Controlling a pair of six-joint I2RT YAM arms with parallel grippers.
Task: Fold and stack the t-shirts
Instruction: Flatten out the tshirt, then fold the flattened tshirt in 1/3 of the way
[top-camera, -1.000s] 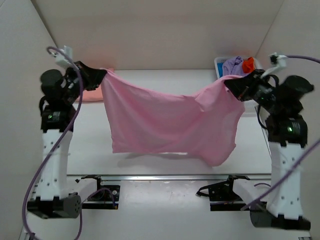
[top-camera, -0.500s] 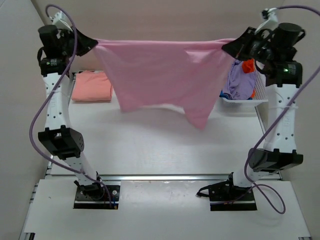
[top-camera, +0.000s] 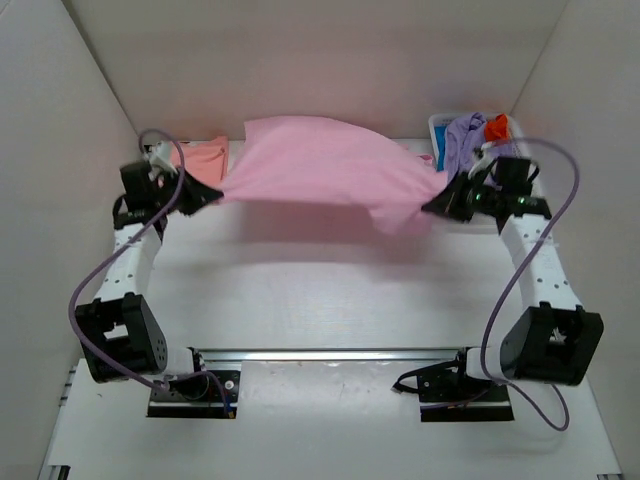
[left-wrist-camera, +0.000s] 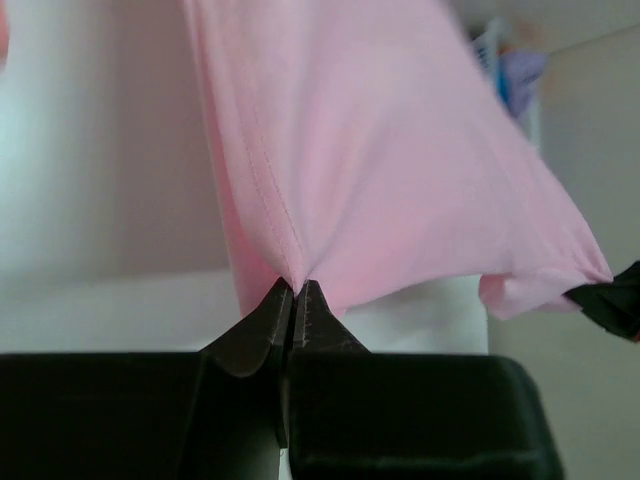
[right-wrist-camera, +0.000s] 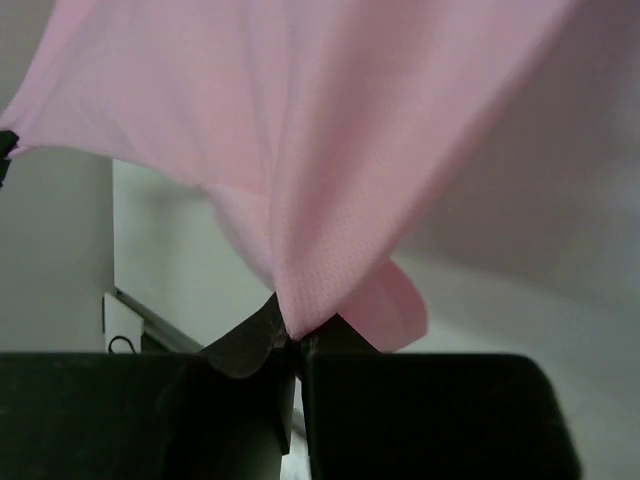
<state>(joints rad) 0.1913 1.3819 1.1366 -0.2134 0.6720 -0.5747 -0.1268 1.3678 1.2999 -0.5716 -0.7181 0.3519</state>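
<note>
Two corners of the light pink t-shirt are pinched, one in my left gripper and one in my right gripper, each clamped tight on the cloth. It hangs spread between them above the far half of the table, plain and smooth. Its middle billows upward, and a loose flap droops near my right.

Between left gripper and right gripper: held t-shirt, pinched in both jaws, above the table. Just behind left jaws: folded t-shirt. Behind right jaws: basket, bunched t-shirts inside.
</note>
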